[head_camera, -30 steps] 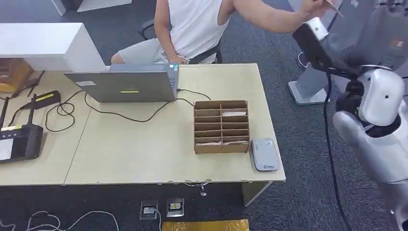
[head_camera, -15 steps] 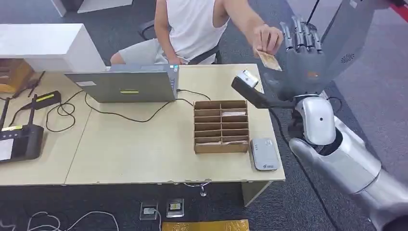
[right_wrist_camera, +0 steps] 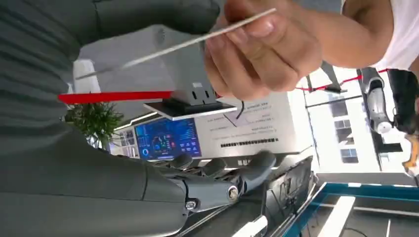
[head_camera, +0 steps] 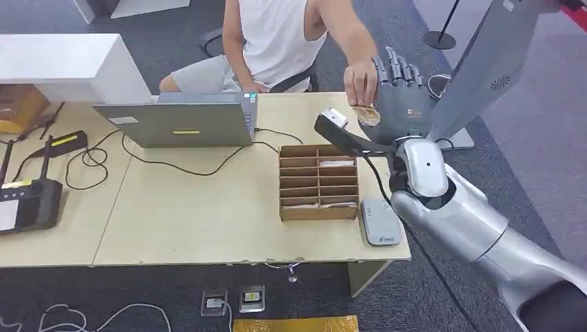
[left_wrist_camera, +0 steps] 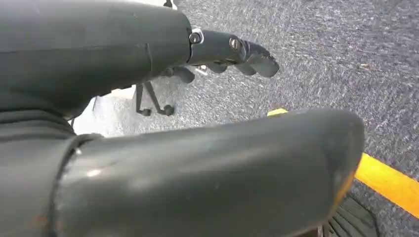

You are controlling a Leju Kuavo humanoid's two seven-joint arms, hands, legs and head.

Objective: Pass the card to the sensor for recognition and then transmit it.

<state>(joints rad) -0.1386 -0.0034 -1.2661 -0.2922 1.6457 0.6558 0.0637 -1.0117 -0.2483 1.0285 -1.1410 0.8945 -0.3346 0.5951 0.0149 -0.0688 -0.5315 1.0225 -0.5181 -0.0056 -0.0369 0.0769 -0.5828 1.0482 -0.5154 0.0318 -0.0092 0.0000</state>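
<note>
My right hand (head_camera: 399, 98) is raised above the table's far right corner, palm toward the person, fingers spread. A person's hand (head_camera: 360, 81) holds a thin tan card (head_camera: 366, 114) against my palm. In the right wrist view the card (right_wrist_camera: 168, 47) is edge-on between my thumb (right_wrist_camera: 148, 15) and my fingers (right_wrist_camera: 222, 185), pinched by the person's fingers (right_wrist_camera: 262, 54); my fingers stay apart from it. The grey card sensor (head_camera: 381, 221) lies on the table near its front right corner. My left hand (left_wrist_camera: 197, 168) hangs over the carpet, fingers extended, holding nothing.
A cardboard slot organiser (head_camera: 318, 181) stands left of the sensor. A laptop (head_camera: 180, 121) with cables sits at the back of the table (head_camera: 194, 221). A black device (head_camera: 28, 204) lies at the left edge. The person sits behind the table.
My right arm has swung down and left, from high at the right to over the table's corner. The person's hand followed with the card, which now lies against my palm.
</note>
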